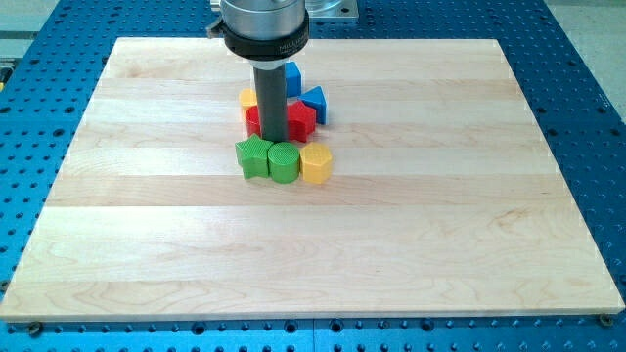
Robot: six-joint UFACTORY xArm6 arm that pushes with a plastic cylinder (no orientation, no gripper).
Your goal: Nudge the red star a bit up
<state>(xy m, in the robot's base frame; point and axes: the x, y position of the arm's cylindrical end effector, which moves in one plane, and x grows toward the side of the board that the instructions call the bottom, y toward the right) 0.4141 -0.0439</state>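
The red star (302, 118) lies near the board's top centre, partly hidden behind my dark rod. My tip (274, 140) sits at the star's lower left, just above the green blocks. Another red block (252, 119) shows on the rod's left. A blue block (291, 77) and a blue triangle-like block (314, 102) lie above and to the right of the star. A yellow block (248, 98) peeks out left of the rod. Below are a green block (253, 156), a green cylinder (284, 161) and a yellow block (316, 163) in a row.
The blocks form one tight cluster on the wooden board (391, 215). A blue perforated table (587, 117) surrounds the board. The arm's wide grey end piece (262, 24) hangs over the board's top edge.
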